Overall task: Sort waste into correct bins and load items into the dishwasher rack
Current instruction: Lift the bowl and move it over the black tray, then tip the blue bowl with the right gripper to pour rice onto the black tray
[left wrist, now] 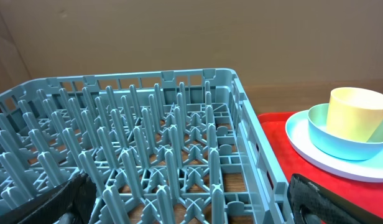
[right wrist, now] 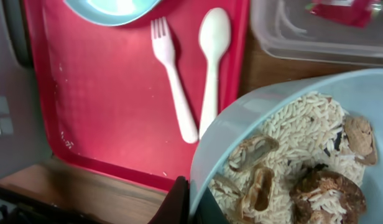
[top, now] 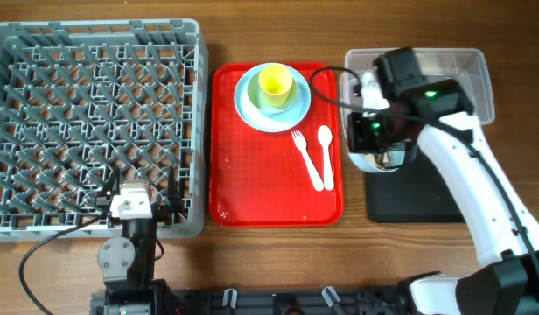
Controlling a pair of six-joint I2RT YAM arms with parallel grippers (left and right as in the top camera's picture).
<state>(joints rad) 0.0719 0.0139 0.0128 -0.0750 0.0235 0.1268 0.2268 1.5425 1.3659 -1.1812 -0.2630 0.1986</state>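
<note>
My right gripper point(right wrist: 188, 202) is shut on the rim of the small light blue bowl point(right wrist: 241, 121), which holds rice-like food scraps point(right wrist: 291, 143). In the overhead view it point(top: 374, 144) holds the bowl point(top: 381, 160) at the far edge of the black tray point(top: 409, 197), beside the clear tub point(top: 475, 79). The red wrapper point(right wrist: 341, 9) lies in the tub. The yellow cup point(top: 275, 83) stands in the blue-green bowl point(top: 291, 103) on the light blue plate point(top: 248, 109). The fork point(top: 306, 153) and spoon point(top: 325, 144) lie on the red tray. My left gripper point(top: 140, 188) is open and empty over the grey rack's point(top: 199, 131) front edge. The crumpled paper is hidden.
The red serving tray point(top: 261, 175) lies between the rack and the bins. In the left wrist view the rack's upright pegs point(left wrist: 173, 162) fill the space between my fingers, with the plate point(left wrist: 316, 155) and cup point(left wrist: 356, 115) to the right.
</note>
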